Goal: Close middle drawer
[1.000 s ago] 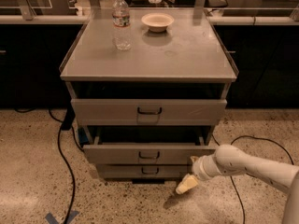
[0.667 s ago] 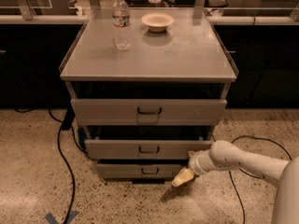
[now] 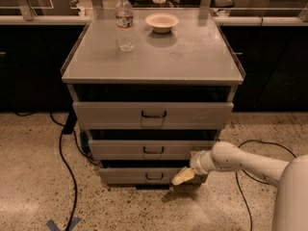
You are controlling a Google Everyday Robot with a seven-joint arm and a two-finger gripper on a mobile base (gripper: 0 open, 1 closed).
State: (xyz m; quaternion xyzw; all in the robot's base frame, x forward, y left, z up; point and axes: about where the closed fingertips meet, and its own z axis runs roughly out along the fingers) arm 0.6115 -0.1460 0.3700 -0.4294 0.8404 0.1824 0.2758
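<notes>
The middle drawer [image 3: 120, 149] is a grey metal drawer with a low wide front and a small dark loop handle [image 3: 153, 150] at its centre. It sits between a taller top drawer [image 3: 110, 115] and a darker bottom drawer [image 3: 125, 175] of the grey cabinet, with a dark gap above its front. My gripper [image 3: 183, 176] is at the end of the white arm [image 3: 231, 160] that reaches in from the right. It hangs low, just below the right end of the middle drawer's front, in front of the bottom drawer.
On the cabinet top [image 3: 159, 52] stand a water bottle [image 3: 125, 20] and a small bowl [image 3: 162, 21]. Black cables lie on the speckled floor at left [image 3: 62, 153] and right [image 3: 250, 143]. Dark counters stand behind.
The middle drawer's front has moved back toward the cabinet. My gripper and arm have moved left and inward with it.
</notes>
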